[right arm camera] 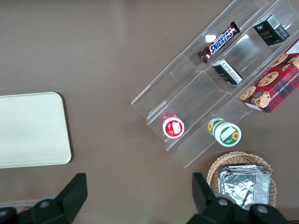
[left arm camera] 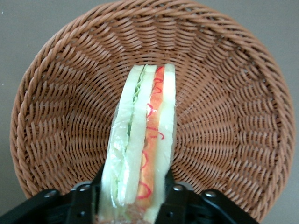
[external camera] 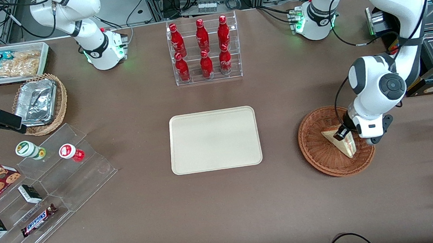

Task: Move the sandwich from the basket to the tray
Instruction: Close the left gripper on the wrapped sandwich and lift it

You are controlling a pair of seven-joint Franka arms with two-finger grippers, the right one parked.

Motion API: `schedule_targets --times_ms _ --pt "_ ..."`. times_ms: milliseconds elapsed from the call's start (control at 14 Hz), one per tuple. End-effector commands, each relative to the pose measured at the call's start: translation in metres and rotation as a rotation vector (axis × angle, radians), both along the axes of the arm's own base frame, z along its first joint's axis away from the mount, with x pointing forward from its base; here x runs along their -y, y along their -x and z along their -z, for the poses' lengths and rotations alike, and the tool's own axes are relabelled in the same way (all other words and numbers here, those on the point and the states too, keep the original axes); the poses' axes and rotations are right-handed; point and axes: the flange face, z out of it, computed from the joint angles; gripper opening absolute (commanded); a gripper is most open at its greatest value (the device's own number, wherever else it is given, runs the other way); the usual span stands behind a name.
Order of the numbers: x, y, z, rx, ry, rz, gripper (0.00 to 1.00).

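Toward the parked arm's end of the desk [external camera: 137, 210], a white bin of snacks [external camera: 13, 62], a lighter wicker basket with a foil container [external camera: 39, 103] and a clear stepped display [external camera: 43, 196] with small jars and a chocolate bar are sitting well apart from the work, so none of them is getting in the way. In the middle, the tray [external camera: 214, 140] is lying flat and bare, with the rack of red bottles [external camera: 204, 50] standing farther from the front camera than it. The stretch of desk between tray and basket [external camera: 316, 147] is showing nothing that would block a carry.

The sandwich [left arm camera: 142, 140] is still sitting in the basket, standing on edge with its filling layers facing the wrist camera. The gripper [left arm camera: 133, 198] is reaching down into the basket with its fingers [left arm camera: 84, 198] pressing on the two bread faces, a grasp that suits a soft wedge since it squeezes across the slices rather than the filling. Whether the sandwich is already lifting off the weave is hard to say. The basket's low rim is the only thing it probably needs to clear.
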Motion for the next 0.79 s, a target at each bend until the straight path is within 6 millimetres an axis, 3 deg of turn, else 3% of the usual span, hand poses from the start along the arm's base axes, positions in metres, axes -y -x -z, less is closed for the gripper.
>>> schedule_targets --times_ms 0,71,214,357,571,714 --pt "0.005 -0.014 -0.028 -0.034 -0.002 -0.011 0.08" --pt "0.01 -0.023 -0.045 -0.066 -0.002 0.001 0.08" --pt "0.045 -0.037 -0.071 -0.087 0.008 0.103 0.08" --pt "0.069 -0.037 -0.082 -0.094 0.026 0.308 0.08" --pt "0.123 -0.043 -0.089 -0.069 0.064 0.515 0.14" --pt "0.173 -0.05 -0.09 -0.086 0.065 0.629 0.14"
